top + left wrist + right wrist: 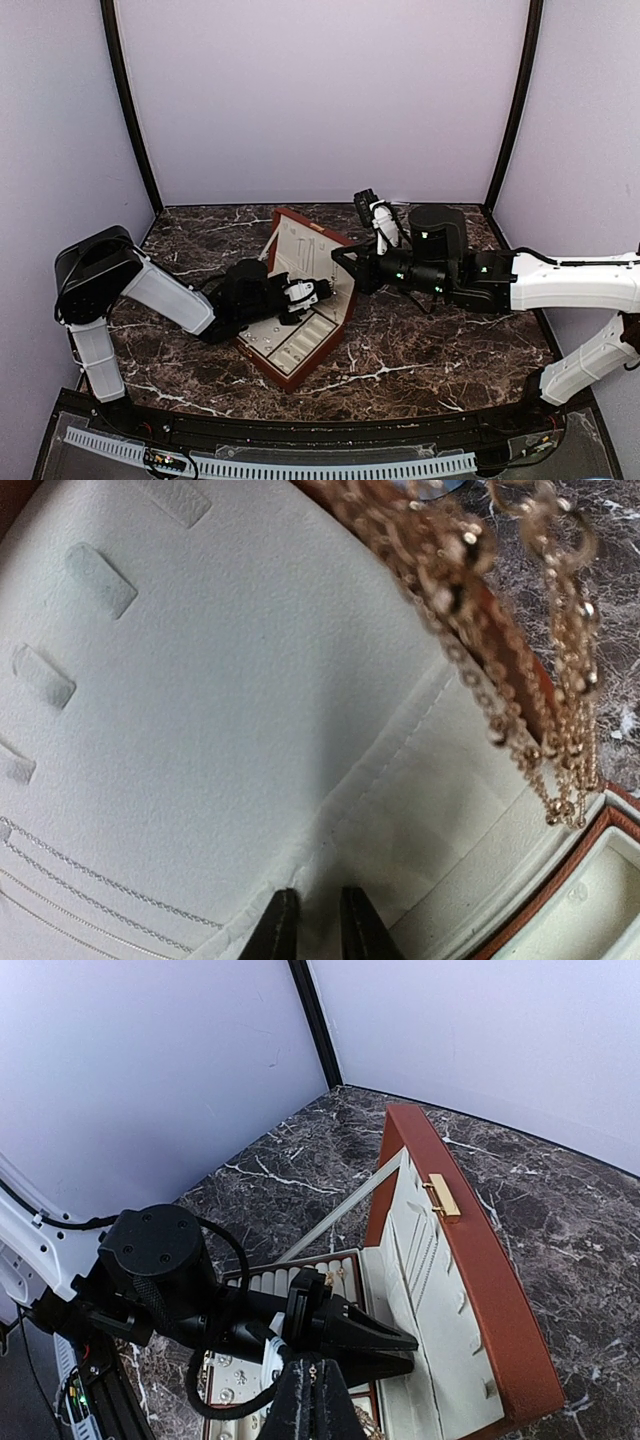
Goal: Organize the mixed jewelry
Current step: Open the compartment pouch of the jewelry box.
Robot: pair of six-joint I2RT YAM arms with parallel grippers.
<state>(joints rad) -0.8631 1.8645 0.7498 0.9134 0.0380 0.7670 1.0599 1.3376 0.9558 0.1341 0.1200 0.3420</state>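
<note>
Gold chains (445,565) blurred, upper ends cut off at top edge, left gripper (312,928) showing fingertips only at bottom edge, right gripper (313,1400) cropped below, slotted tray (300,1282) mostly hidden behind left arm (160,1270), its small pieces (228,1392) too tiny to tell apart.

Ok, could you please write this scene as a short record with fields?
box: reddish-brown jewelry box, open, lid upright
gold chains: hanging beside the lid's edge
silver chains: thin, lying on the cream lid lining
left gripper: narrowly open, near the lid lining, holding nothing
right gripper: shut, close to the box
</note>
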